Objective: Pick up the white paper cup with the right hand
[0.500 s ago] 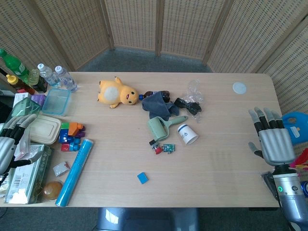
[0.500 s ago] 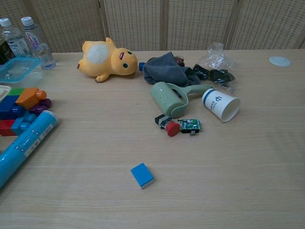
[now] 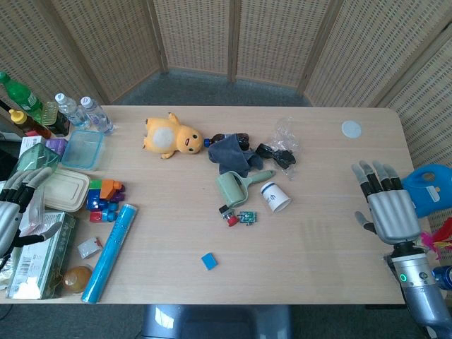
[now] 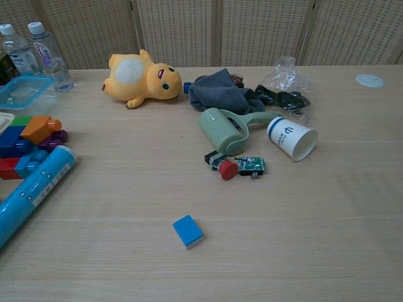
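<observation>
White paper cup (image 3: pixel 275 196) lay on its side, frame centre, blue logo, rim toward lower right.
Head view: right hand (image 3: pixel 387 207) at right edge, fingers apart, empty; left hand (image 3: pixel 15 205) far left, fingers apart, empty. Chest view: cup beside green lint roller (image 4: pixel 226 130); blue lidded tub (image 4: pixel 24 90) upper left, contents unclear.

Matt white paper cup (image 4: pixel 291 138), pale smooth wood table (image 4: pixel 315 220), soft grey cloth (image 4: pixel 218 92), crinkled clear plastic bag (image 4: pixel 286 78)

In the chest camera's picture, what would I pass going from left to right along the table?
Blue tube → plush toy → blue block → lint roller → paper cup → white lid.
</observation>
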`<state>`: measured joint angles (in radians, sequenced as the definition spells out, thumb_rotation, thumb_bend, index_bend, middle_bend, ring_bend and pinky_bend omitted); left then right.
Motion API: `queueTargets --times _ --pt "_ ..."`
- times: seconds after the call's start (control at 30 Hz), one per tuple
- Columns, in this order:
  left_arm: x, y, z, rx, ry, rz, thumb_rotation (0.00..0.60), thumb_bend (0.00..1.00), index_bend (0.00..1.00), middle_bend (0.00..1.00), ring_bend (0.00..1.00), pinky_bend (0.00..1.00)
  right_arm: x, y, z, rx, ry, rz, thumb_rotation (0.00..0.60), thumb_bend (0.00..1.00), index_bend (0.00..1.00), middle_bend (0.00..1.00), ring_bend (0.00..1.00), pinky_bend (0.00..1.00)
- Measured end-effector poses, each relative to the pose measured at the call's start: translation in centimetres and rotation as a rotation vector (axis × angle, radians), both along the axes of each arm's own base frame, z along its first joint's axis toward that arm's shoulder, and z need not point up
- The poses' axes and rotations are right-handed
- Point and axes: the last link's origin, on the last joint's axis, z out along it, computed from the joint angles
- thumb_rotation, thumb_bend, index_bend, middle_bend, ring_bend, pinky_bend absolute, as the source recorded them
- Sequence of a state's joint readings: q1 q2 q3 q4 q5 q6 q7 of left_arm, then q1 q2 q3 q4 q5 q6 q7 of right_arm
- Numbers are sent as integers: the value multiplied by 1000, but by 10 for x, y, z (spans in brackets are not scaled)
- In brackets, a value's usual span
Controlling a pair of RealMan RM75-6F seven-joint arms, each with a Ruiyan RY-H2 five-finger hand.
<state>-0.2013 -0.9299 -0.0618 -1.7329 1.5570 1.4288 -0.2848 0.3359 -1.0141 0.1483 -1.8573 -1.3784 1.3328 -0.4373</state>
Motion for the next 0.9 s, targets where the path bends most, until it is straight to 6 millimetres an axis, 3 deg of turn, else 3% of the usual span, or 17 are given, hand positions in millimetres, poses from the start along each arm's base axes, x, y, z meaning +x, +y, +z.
queueTargets --times 0.27,0.6,0.9 --pt "4 6 -4 -19 -2 -18 566 297 0 0 0 0 13 -8 -48 130 -17 90 600 232 0 34 0 0" --pt "-1 3 -1 -14 -1 -10 564 297 0 0 0 0 32 -35 -119 263 -44 172 600 231 0 33 0 0" --pt "-3 1 2 -6 0 -2 564 296 0 0 0 0 35 -58 -158 313 -34 186 600 234 0 33 0 0"
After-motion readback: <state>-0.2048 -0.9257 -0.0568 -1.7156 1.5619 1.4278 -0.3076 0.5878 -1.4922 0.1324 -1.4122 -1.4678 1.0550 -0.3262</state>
